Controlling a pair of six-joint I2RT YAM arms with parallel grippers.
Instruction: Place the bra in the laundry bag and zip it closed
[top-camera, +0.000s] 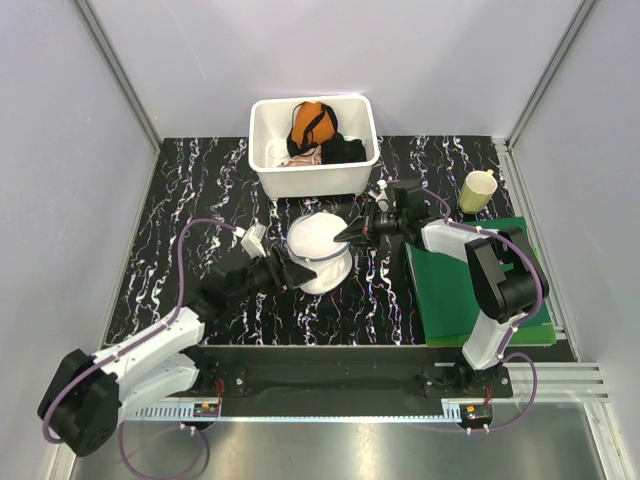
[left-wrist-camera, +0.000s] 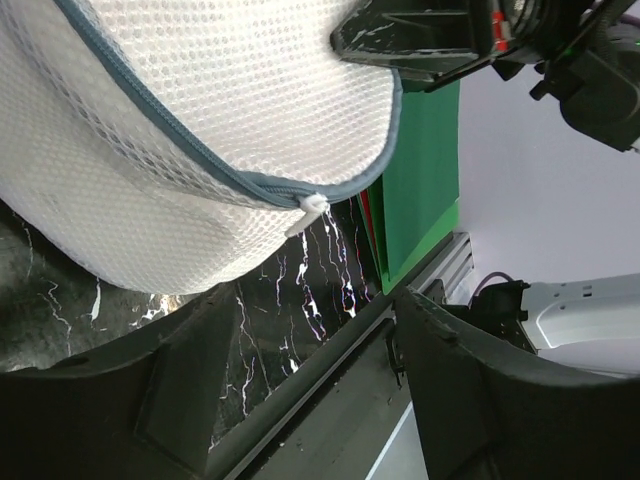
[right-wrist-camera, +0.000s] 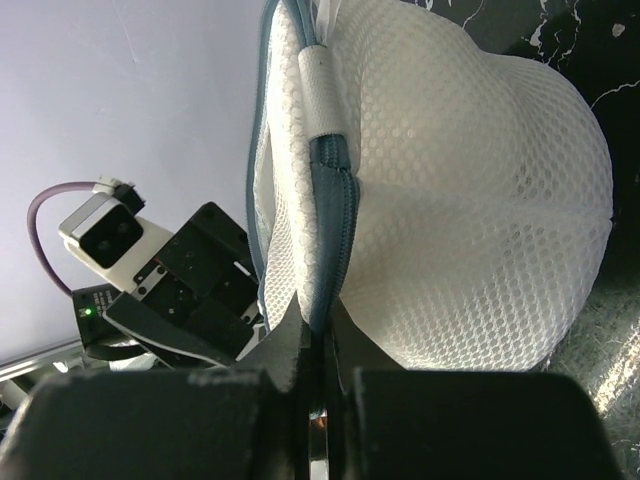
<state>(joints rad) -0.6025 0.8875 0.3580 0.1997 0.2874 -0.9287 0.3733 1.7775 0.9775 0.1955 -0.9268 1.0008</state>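
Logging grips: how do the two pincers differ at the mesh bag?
The right pincer is shut on the mesh bag at its blue zip seam; the left pincer is open, gripping nothing. The right reaches from the bag's right, the left from its left. Both face the bag.

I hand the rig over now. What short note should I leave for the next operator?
Left gripper: open, empty, just short of the zip pull.
Right gripper: shut on the zip seam of the bag.
Bag: between the grippers, in front of the tub, bulging.
Bra: not seen loose; likely inside, but the mesh hides it.
Done: probably the loading; the zip looks closed on one side of the pull.
To do: grasp the pull and finish the zip. How much stays unzipped I cannot tell.
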